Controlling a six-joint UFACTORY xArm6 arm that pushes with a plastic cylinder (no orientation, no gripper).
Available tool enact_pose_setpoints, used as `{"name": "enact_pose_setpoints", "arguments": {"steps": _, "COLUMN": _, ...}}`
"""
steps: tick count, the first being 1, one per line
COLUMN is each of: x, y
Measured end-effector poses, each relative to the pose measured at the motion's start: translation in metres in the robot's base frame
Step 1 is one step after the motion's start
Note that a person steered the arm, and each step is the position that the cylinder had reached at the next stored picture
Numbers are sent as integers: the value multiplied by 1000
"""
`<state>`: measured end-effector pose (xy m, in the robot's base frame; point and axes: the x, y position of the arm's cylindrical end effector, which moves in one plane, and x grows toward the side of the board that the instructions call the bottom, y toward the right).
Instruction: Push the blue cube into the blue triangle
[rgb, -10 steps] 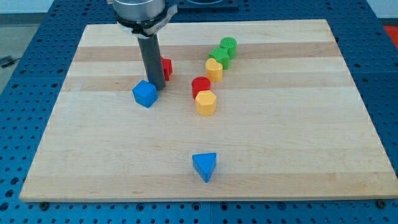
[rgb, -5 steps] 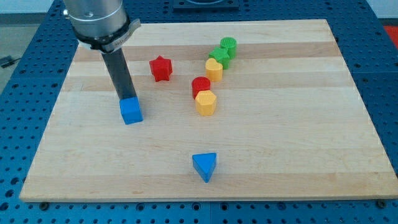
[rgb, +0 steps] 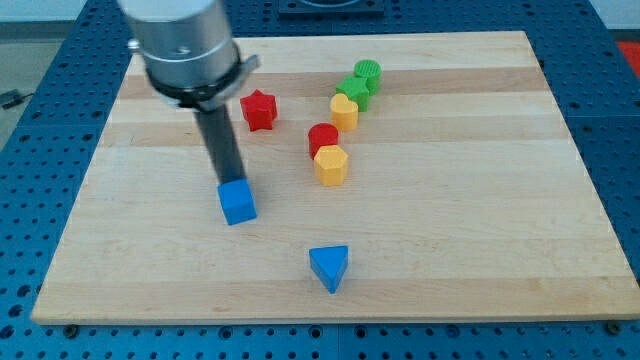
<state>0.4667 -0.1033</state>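
The blue cube (rgb: 238, 202) sits on the wooden board left of centre. My tip (rgb: 230, 182) stands right behind it, touching its top-left edge. The blue triangle (rgb: 329, 267) lies near the view's bottom, down and to the right of the cube, well apart from it.
A red star (rgb: 259, 109) lies above the cube. A red cylinder (rgb: 322, 139) and a yellow hexagon (rgb: 330, 165) sit at centre. A yellow heart (rgb: 344, 111), a green star (rgb: 353, 89) and a green cylinder (rgb: 367, 73) line up toward the top.
My tip swung left around the cube, then moved down and right. The blue cube slid first left, then toward the view's bottom right. The other blocks stayed put.
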Motion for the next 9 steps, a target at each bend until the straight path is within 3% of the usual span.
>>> {"name": "enact_pose_setpoints", "arguments": {"steps": 1, "x": 3, "y": 21}}
{"name": "enact_pose_setpoints", "arguments": {"steps": 3, "x": -7, "y": -47}}
{"name": "enact_pose_setpoints", "arguments": {"steps": 4, "x": 11, "y": -60}}
{"name": "enact_pose_setpoints", "arguments": {"steps": 7, "x": 37, "y": 77}}
{"name": "enact_pose_setpoints", "arguments": {"steps": 9, "x": 45, "y": 93}}
